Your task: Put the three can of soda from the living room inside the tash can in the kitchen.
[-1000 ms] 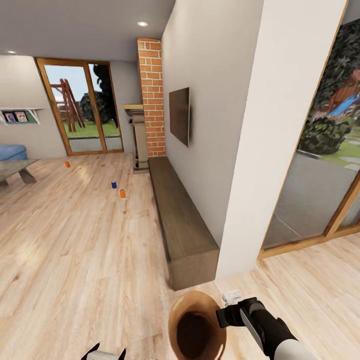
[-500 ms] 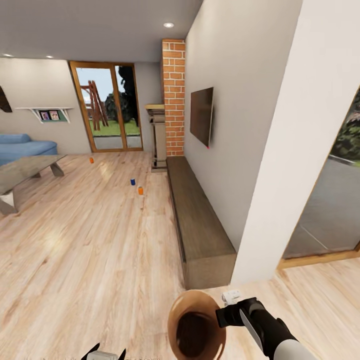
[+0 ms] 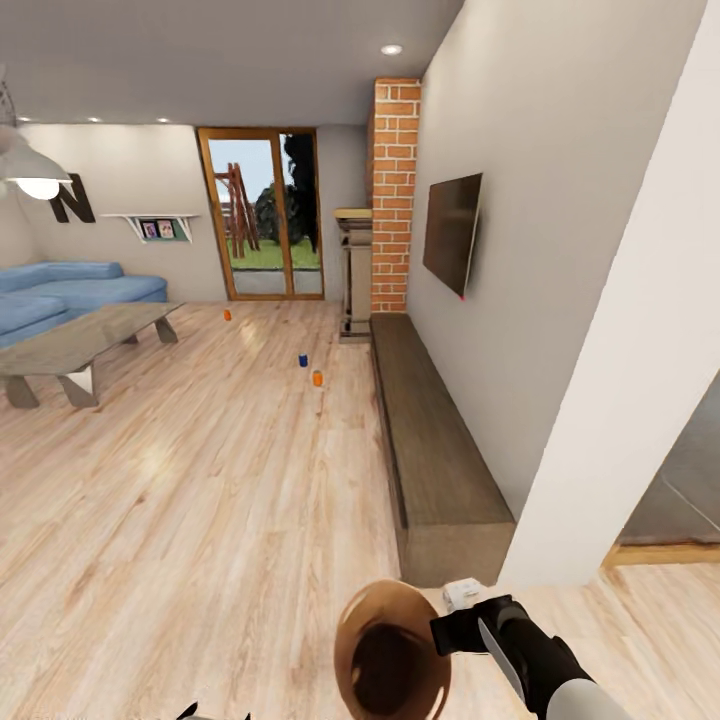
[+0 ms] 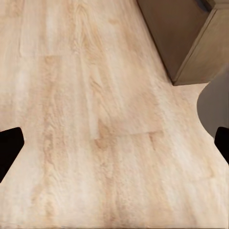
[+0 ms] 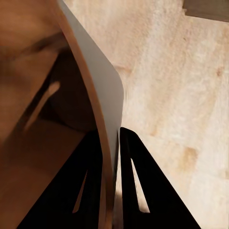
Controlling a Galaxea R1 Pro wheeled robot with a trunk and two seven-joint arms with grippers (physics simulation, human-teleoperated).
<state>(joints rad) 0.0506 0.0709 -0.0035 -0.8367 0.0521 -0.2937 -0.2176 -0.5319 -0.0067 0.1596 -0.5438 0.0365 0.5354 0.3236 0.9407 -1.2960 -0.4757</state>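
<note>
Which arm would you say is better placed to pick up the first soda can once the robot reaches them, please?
Probably the left. The right gripper is clamped on the rim of the copper-brown round bin, while the left gripper is open and empty. The cans, such as the nearest orange one, stand far off.

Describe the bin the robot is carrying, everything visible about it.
The small round tapered trash bin, glossy copper-brown inside and paler grey outside, hangs upright and open-topped above the pale wood floor. It looks empty. The right pincer pinches its thin rim, one finger inside and one outside; nothing else touches it.
</note>
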